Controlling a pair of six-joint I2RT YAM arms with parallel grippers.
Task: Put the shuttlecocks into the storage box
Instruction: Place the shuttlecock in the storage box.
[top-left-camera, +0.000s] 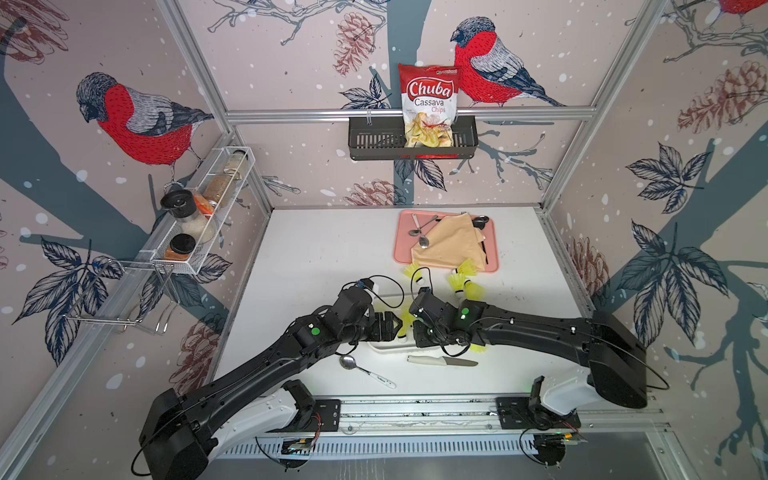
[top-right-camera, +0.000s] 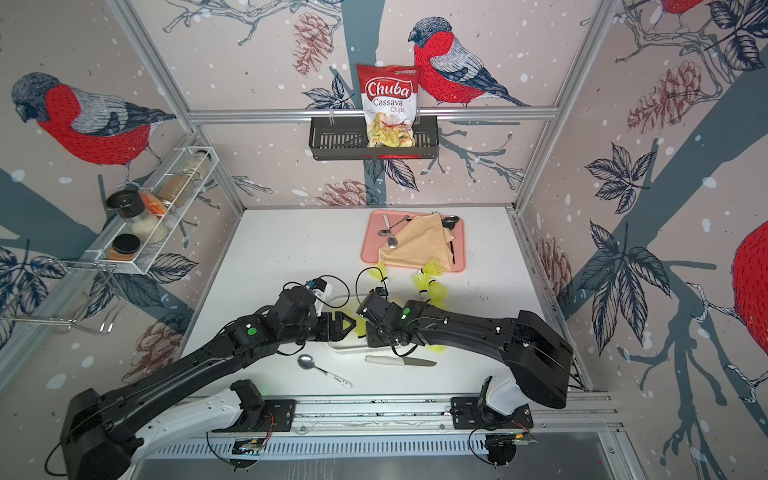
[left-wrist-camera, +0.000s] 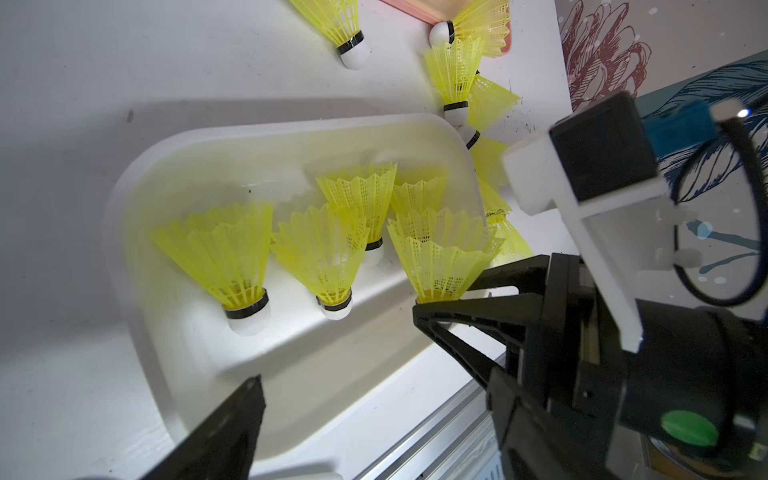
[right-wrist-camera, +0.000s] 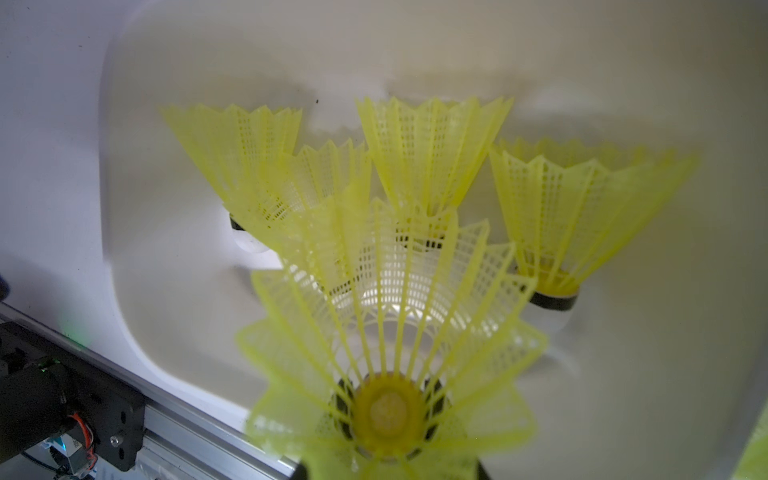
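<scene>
Held shuttle (right-wrist-camera: 386, 332) right at lens: cork pinched in R gripper (left-wrist-camera: 451, 293), prob. to spare skirt, hung over box (left-wrist-camera: 137, 199) ready to drop. At least four more inside, corks toward one long wall. L gripper (top-left-camera: 390, 326) spread, empty, at box's other end. Tight btwn wrists; knife (top-left-camera: 440, 360) just beside near rim. Loose shuttles (top-left-camera: 465, 286) near tray (top-left-camera: 400, 249); open table (top-left-camera: 311, 249) far-left for backing out.

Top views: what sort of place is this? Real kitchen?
Probably a lab test cell dressed as a kitchen: wallpapered panels in an aluminium frame, two robot arms on a base rail, a spice rack and chips bag on the walls.
</scene>
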